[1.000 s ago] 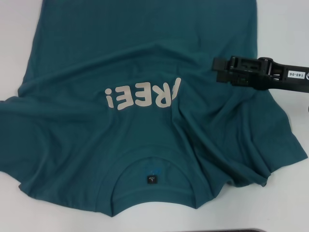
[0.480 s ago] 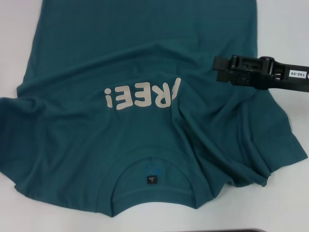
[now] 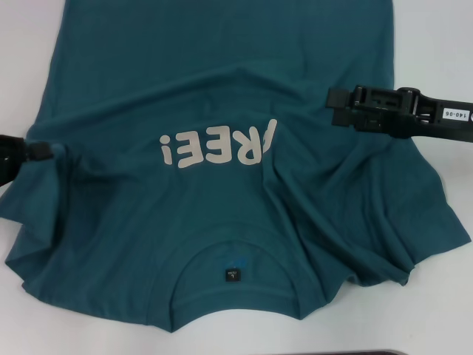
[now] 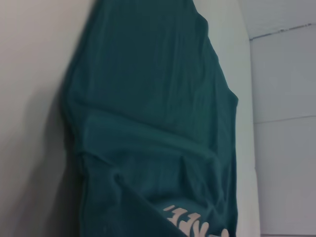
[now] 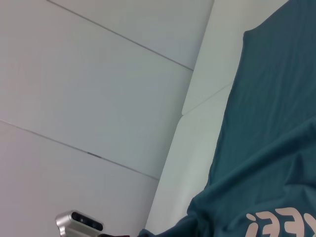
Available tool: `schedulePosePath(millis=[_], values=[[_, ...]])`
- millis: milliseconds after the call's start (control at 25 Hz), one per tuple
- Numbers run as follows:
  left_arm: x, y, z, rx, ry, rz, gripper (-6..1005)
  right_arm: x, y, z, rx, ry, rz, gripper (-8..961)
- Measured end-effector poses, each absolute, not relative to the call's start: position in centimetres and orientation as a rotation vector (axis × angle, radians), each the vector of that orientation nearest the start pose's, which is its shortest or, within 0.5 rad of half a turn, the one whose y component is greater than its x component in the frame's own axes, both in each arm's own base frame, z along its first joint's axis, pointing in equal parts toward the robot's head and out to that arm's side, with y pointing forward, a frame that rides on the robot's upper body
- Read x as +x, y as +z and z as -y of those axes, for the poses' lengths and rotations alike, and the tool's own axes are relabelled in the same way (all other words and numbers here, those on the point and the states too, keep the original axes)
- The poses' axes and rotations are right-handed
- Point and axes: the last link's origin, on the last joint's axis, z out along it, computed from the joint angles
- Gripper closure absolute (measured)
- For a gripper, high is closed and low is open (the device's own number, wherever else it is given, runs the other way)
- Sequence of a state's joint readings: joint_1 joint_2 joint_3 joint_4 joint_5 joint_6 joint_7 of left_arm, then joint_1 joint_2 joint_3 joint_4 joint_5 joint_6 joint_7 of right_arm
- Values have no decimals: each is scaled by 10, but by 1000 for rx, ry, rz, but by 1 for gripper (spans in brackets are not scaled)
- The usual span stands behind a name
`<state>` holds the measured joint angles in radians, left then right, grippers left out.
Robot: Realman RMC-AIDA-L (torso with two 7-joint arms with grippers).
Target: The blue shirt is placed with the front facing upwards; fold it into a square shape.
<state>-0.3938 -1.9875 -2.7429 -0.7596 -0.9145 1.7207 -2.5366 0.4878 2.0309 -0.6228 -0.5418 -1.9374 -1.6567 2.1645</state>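
Note:
The blue shirt (image 3: 222, 81) lies front up on the white table, its off-white letters (image 3: 218, 148) upside down to me and its collar (image 3: 233, 296) with the dark label (image 3: 233, 275) nearest me. My left gripper (image 3: 44, 151) comes in from the left edge, shut on the bunched left sleeve, with creases spreading from its tip. My right gripper (image 3: 334, 106) hovers over the shirt's right side, open and holding nothing. The left wrist view shows the shirt (image 4: 158, 98) folded over itself near the letters. In the right wrist view the shirt (image 5: 266, 123) lies along the table.
White table (image 3: 436, 44) shows on both sides of the shirt and along the near edge. A dark strip (image 3: 369, 353) lies at the very front. White wall panels (image 5: 74, 74) stand beyond the table, and a small silver camera unit (image 5: 79, 222) is seen in the right wrist view.
My left gripper has come into view at the left edge and taken hold of the left sleeve, gathering it inward. The right gripper has not moved.

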Motion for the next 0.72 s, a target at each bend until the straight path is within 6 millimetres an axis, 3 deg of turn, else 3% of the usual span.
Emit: schedulePosePath(millis=[720], values=[[-308,34,-300,1998,873,-2316,985,277,10,-310,-2349,1030,-1876,68]])
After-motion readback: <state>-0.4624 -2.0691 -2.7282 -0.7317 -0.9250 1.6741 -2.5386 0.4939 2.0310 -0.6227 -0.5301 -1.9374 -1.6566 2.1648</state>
